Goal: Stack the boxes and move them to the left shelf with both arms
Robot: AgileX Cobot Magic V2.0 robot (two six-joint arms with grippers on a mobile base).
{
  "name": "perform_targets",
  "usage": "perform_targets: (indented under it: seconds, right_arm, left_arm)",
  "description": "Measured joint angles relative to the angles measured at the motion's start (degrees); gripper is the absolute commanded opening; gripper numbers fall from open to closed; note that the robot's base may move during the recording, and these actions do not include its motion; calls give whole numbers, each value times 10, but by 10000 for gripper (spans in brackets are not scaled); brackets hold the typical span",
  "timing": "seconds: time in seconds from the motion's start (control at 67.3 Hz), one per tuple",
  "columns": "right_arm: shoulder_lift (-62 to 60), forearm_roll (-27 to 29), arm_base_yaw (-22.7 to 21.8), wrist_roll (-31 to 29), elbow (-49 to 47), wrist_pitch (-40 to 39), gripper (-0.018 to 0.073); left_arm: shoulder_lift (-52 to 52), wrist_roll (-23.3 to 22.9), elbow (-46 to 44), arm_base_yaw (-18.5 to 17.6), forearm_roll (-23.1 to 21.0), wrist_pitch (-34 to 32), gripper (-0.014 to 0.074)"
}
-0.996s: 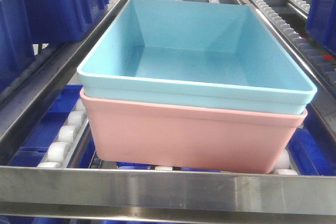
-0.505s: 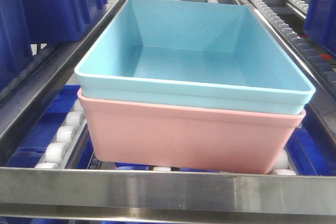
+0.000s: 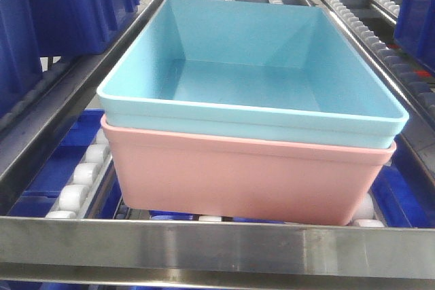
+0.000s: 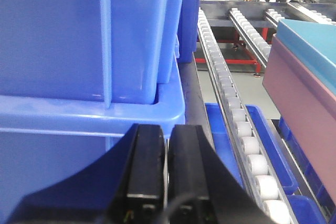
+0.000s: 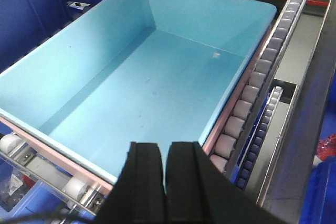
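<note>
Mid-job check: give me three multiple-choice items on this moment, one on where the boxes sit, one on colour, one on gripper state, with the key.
1. Where does the stack rest?
A. on the shelf's rollers
B. on a white tabletop
C. inside a dark blue crate

2. Which box is on top?
A. pink
B. turquoise
C. dark blue

3. How are the two grippers?
A. both shut, holding nothing
B. both clamped on the stack
C. both wide open

Key:
1 A: the pink box sits on the white rollers behind the shelf's front bar.
2 B: the turquoise box nests inside the pink one.
3 A: the left gripper and right gripper show fingers together, clear of the boxes.
</note>
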Motion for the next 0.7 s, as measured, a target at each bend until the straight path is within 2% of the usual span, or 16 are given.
perform_targets:
  seconds: [0.52, 0.594, 0.698]
  right_arm:
    - [0, 0, 0, 0, 0, -12, 55]
    - [0, 13, -7, -25, 0, -15, 55]
    - [-4, 82, -46, -100, 0, 0, 55]
  left_arm:
    - [0, 0, 0, 0, 0, 1, 6]
    - [0, 0, 0, 0, 0, 1, 6]
    - [0, 0, 0, 0, 0, 1, 6]
